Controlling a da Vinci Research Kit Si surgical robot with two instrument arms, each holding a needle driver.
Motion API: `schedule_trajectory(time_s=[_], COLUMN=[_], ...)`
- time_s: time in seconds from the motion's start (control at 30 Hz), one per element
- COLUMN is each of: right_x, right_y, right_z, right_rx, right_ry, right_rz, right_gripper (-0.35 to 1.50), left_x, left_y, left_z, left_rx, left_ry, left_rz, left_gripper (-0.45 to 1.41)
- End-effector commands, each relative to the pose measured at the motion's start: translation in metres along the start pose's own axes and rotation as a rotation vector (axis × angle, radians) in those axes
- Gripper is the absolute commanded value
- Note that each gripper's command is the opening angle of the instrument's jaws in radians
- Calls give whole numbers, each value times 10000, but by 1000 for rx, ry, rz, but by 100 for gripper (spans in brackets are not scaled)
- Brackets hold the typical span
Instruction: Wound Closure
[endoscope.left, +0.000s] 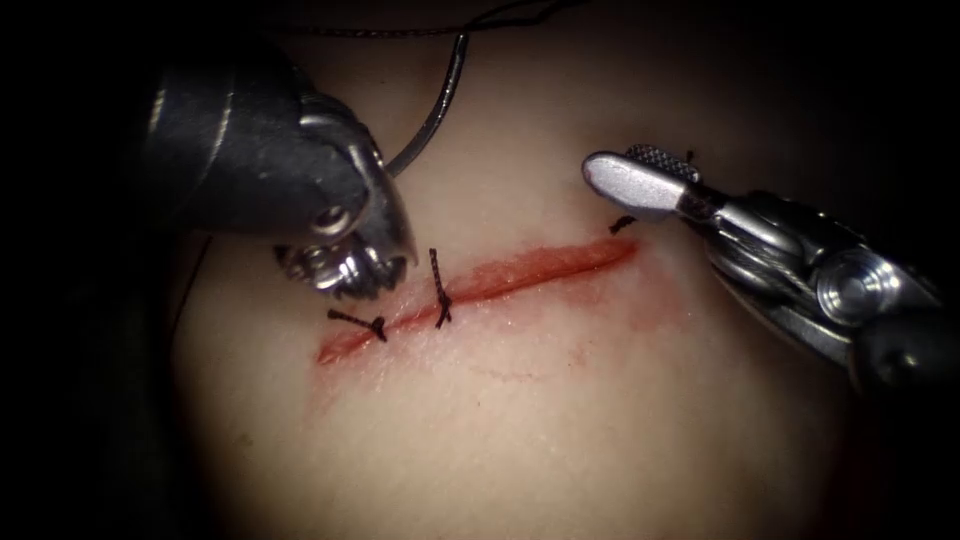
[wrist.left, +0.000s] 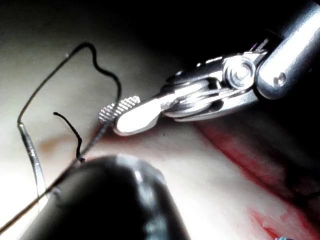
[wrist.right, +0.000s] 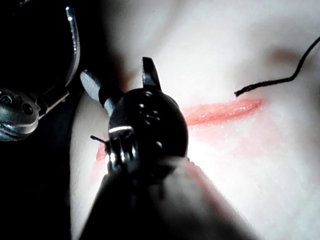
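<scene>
Well, the tissue (endoscope.left: 560, 430) lies broad under the lights, its cut (endoscope.left: 520, 275) running slantwise and red, two dark stitches (endoscope.left: 440, 295) crossing its left part. Left of the cut, the left tool (endoscope.left: 385, 215) is clenched on the needle (endoscope.left: 440, 105) near one end, the curve rising clear of the tissue, thread (endoscope.left: 400, 32) trailing off. By the cut's right end, the right tool (endoscope.left: 650, 175) hangs parted, holding nothing.

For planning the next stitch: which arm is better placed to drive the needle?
Probably left: left tool holds the needle near one end, off the tissue; right tool is open, empty.
</scene>
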Motion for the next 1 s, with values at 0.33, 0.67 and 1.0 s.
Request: schedule_trajectory(time_s=[0.33, 0.67, 1.0], right_x=[-46, -57, -58], right_y=[-13, -14, -11], right_z=[49, 65, 70], right_rx=[-15, 2, 154], right_ry=[36, 21, 43], right_rz=[60, 81, 133], right_gripper=[74, 47, -35], left_x=[16, 21, 20], left_y=[40, 42, 20], left_z=[3, -6, -4], left_rx=[-228, -271, -505], left_ry=[129, 179, 325], left_rz=[-7, 22, -169], left_gripper=[-21, -6, 83])
